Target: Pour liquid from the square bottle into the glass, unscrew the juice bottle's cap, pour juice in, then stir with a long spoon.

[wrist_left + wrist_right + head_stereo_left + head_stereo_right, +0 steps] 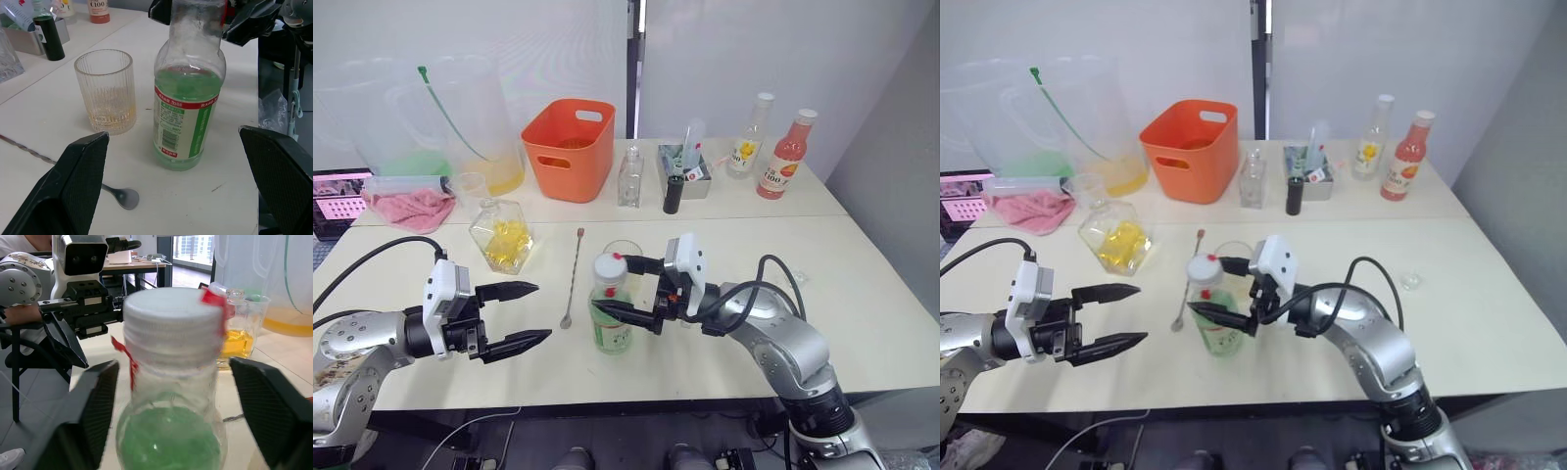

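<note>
Your right pincer [628, 291] stood open around the juice bottle's cap [610, 266]; your left pincer [530, 313], at nine o'clock, should have steadied the juice bottle [610, 318] first.

The juice bottle [610, 315] stands between the right gripper's [623, 285] spread fingers, with gaps on both sides of the cap [172, 328]. The glass [624, 257] stands close behind the bottle. The spoon [573, 279] lies just beside it. The left gripper [514, 315] has the spoon before it.
</note>
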Available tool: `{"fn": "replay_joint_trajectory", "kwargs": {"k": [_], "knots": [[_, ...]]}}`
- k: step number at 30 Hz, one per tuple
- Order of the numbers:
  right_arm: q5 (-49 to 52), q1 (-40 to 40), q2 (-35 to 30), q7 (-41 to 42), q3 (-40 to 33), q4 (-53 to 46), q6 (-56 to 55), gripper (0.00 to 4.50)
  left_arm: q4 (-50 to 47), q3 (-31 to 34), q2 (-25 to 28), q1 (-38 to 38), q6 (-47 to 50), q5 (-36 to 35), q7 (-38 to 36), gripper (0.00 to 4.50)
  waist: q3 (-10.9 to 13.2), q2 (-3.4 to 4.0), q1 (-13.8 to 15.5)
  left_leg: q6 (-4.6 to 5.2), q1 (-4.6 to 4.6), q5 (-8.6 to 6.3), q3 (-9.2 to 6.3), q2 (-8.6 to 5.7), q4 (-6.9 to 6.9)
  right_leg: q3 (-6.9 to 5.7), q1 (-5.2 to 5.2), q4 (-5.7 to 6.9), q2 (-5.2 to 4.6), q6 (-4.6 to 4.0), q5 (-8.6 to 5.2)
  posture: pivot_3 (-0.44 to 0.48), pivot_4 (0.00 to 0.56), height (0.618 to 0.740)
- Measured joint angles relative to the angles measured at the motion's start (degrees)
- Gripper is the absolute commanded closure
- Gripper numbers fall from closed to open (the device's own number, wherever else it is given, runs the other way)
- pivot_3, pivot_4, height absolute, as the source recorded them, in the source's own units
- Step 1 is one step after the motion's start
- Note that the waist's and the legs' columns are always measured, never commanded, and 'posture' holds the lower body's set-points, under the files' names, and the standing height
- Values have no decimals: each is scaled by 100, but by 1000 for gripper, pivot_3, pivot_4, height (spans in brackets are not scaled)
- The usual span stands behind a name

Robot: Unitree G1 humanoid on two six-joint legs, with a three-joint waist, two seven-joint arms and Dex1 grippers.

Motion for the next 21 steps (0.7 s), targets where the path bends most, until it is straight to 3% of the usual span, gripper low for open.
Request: {"fn": "replay_joint_trajectory", "kwargs": {"k": [3,7,10,17,21], "knots": [[352,-17,-386,504,-286,47,30,28,-1,7,1,3,4,0,-13,0,0,-1,9,0,-1,0,0,-1,1,0,4,-3,-2,0,0,0,150,740],[527,-152,-1239,1796,-536,630,-127,28,-7,99,1,80,18,-1,17,0,2,-4,20,0,0,0,4,3,2,-1,8,-15,2,0,0,0,150,740],[512,-575,-1391,2600,-469,1132,-375,28,-116,183,-3,190,47,-46,83,0,2,-4,-45,1,6,0,22,23,-3,0,1,-13,12,-4,2,0,150,740],[69,-2070,-994,3992,-44,3015,-1173,28,-678,768,-81,679,437,-633,432,0,3,-6,-82,1,13,-1,32,39,-8,-4,-2,-15,20,-14,8,0,150,740],[-188,-2336,-675,4276,370,3682,-1598,28,-959,994,-129,1150,480,-650,547,0,3,-6,-59,-1,10,-2,32,38,-13,-4,-7,-15,17,-17,10,0,150,740]]}}
